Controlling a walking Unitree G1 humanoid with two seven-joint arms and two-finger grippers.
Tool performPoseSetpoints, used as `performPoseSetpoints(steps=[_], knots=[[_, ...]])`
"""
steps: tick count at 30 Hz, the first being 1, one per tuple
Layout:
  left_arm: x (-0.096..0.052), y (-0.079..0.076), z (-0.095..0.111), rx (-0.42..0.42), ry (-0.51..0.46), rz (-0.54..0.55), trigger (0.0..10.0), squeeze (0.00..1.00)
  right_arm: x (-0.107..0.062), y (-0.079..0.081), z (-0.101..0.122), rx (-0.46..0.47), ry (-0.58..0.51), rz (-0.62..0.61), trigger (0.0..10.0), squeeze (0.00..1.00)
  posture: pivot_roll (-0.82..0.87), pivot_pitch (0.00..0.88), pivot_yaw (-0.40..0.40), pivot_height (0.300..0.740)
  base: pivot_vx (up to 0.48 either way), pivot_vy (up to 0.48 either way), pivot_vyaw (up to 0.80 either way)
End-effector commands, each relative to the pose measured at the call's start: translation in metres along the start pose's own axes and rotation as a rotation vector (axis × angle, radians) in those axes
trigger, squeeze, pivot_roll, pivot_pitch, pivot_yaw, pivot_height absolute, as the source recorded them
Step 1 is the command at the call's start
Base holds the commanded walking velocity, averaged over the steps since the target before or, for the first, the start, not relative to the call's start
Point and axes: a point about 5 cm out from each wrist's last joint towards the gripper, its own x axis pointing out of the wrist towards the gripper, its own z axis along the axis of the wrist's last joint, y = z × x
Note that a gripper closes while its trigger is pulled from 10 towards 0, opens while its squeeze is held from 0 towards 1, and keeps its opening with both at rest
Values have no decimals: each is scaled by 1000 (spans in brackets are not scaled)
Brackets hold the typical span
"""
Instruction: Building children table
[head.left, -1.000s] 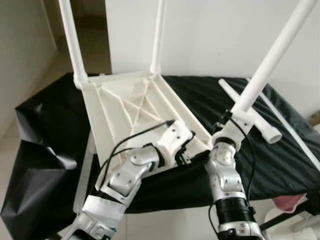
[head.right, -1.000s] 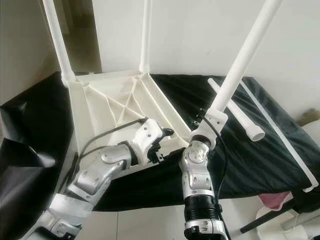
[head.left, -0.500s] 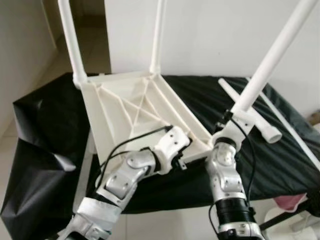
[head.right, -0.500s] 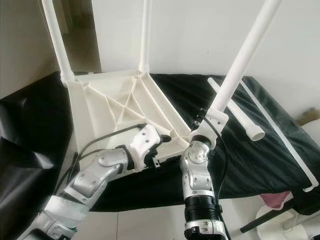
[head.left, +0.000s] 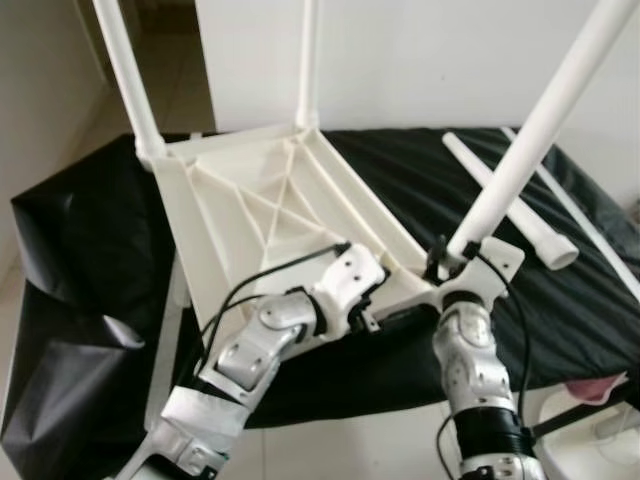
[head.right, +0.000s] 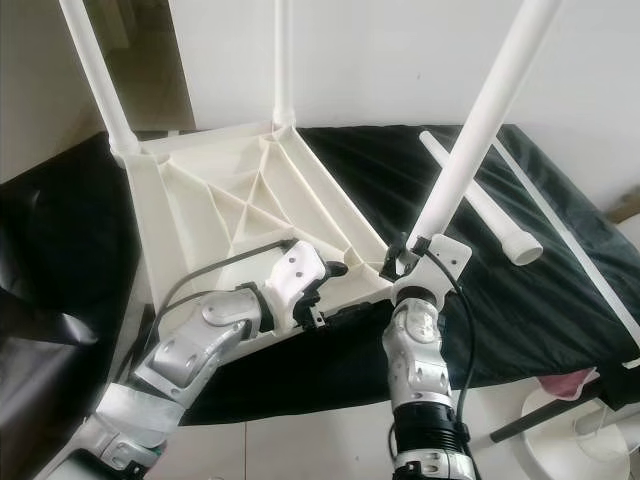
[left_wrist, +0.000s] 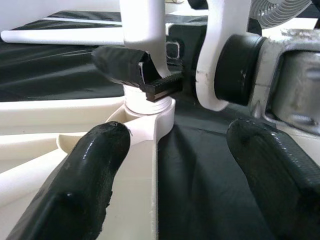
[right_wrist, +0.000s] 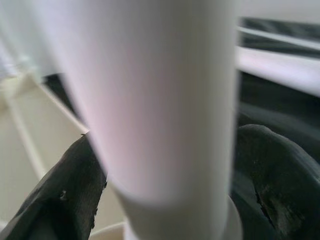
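The white table top (head.left: 250, 210) lies upside down on a black-covered surface. Two white legs (head.left: 125, 80) (head.left: 307, 60) stand in its far corners. My right gripper (head.left: 445, 262) is open around a third leg (head.left: 540, 125), which slants up to the right with its base at the near right corner socket (left_wrist: 147, 107). In the right wrist view that leg (right_wrist: 160, 100) sits between both fingers. My left gripper (head.left: 375, 298) is open at the table top's near edge, close to that corner, one finger (left_wrist: 85, 170) over the rim and the other over the cloth.
A loose white leg (head.left: 510, 200) and a thin white rod (head.left: 580, 200) lie on the black cloth (head.left: 80, 260) at the right. A white wall stands close behind. A white stand (head.right: 590, 440) and something pink (head.left: 600, 385) are on the floor at the lower right.
My right wrist has turned and brought the third leg's base down closer to the near right corner. The left gripper has stayed at the near edge. The camera has shifted a little.
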Motion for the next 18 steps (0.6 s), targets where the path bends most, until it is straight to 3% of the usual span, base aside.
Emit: performPoseSetpoints(steps=[1,4,10,18], knots=[[3,-5,2,15,10,-83,10000,0,-1,-10,-2,-13,0,43,10000,0,35,0,-34,740,0,0,0],[4,-5,3,16,8,-80,10000,0,-1,-15,0,-30,-6,60,10000,0,37,0,-37,740,0,0,0],[6,-10,2,30,9,-89,10000,0,-1,-39,3,-152,18,302,10000,0,37,0,-35,740,0,0,0],[8,-11,5,30,5,-94,10000,0,11,-54,9,-249,80,479,10000,0,35,0,-25,740,0,0,0]])
